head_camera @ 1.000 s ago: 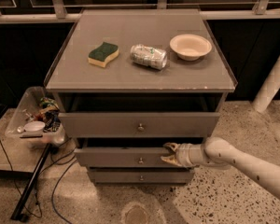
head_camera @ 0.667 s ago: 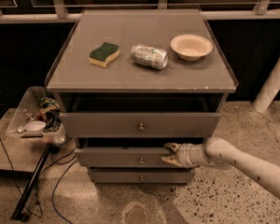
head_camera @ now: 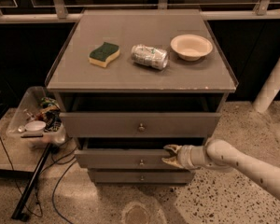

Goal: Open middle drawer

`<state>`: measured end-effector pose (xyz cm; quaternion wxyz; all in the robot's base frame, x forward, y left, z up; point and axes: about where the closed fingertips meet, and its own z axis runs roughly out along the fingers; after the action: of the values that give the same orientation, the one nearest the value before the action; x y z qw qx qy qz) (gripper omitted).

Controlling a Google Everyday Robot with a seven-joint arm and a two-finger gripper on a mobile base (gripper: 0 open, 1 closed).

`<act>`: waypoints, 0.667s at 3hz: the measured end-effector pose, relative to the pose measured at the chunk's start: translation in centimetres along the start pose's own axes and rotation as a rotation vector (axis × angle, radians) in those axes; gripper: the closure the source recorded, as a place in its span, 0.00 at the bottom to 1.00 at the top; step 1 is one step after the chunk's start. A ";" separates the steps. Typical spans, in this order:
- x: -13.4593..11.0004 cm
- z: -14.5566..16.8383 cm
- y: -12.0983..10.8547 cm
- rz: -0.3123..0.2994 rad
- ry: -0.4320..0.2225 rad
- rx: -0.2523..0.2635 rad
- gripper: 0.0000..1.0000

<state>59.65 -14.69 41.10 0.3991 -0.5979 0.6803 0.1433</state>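
The grey cabinet has three drawers. The middle drawer point(head_camera: 116, 158), with a small round knob point(head_camera: 141, 162), stands pulled out a little. My gripper point(head_camera: 171, 155) reaches in from the right on a white arm point(head_camera: 242, 164). It sits at the drawer front's upper edge, right of the knob. One finger is over the edge and the other is in front of the panel, and the gripper is opening, not gripping the front.
The top drawer point(head_camera: 140, 124) also stands out a little, and the bottom drawer point(head_camera: 140, 176) is in. On the cabinet top lie a green-yellow sponge point(head_camera: 104, 54), a crushed can point(head_camera: 150, 56) and a bowl point(head_camera: 191, 46). A bin of clutter point(head_camera: 37, 120) and cables are on the left.
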 end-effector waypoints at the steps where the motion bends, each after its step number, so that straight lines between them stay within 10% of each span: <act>1: 0.0 0.0 0.0 0.000 0.000 0.000 0.59; 2: 0.0 0.0 0.0 0.000 0.000 0.000 0.35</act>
<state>59.64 -14.68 41.10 0.3991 -0.5979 0.6802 0.1434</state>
